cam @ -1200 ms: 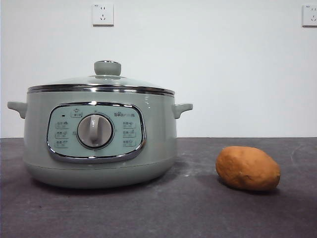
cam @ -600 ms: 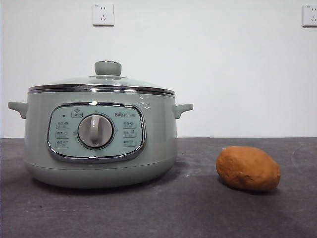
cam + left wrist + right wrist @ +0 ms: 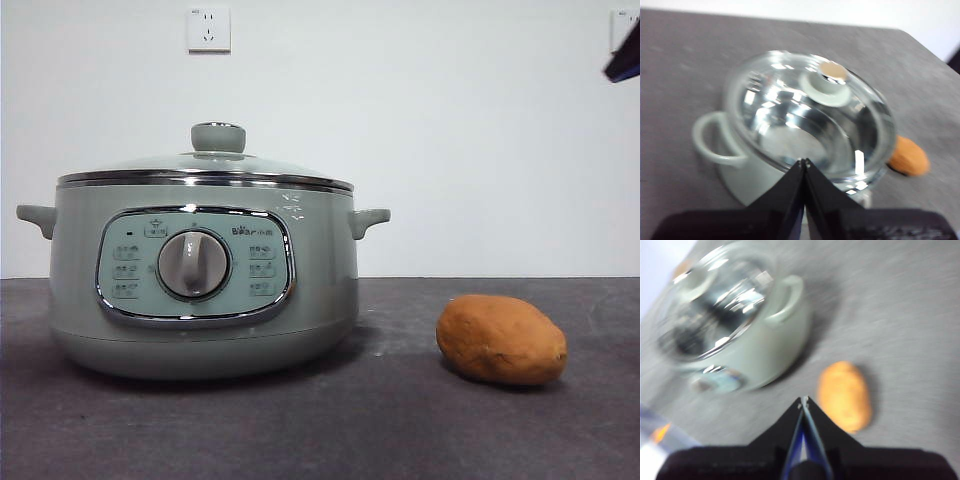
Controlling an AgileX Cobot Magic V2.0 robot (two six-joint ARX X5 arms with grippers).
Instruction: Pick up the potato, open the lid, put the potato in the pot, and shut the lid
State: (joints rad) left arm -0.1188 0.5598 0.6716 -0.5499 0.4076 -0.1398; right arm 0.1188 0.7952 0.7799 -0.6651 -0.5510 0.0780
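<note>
1. The table is a dark grey matte slab with a faint grain, and nothing standing on it has shifted over the last second. The one change is a black arm tip that has just come into the front view's top right corner, above the potato's side — I judge it to be the right arm starting its approach, since the right wrist view looks down on the potato close ahead.

2. The pot is a wide round cooker in smooth pale sage green, with two small loop handles, a chrome-framed panel and a grey dial. It stands toward the left of the table, well apart from the potato.

3. The lid is still seated on the pot — a shallow glass dome, steel-rimmed and glossy, topped by a round pale green knob. The opening step is not yet begun.

4. The left gripper hovers short of the pot, jaws pressed together and holding nothing.

5. The right gripper is likewise closed tip to tip and empty; it must part before grasping.

6. The potato lies on the table to the pot's right, oval, orange-brown, matte and rough-skinned — untouched.
</note>
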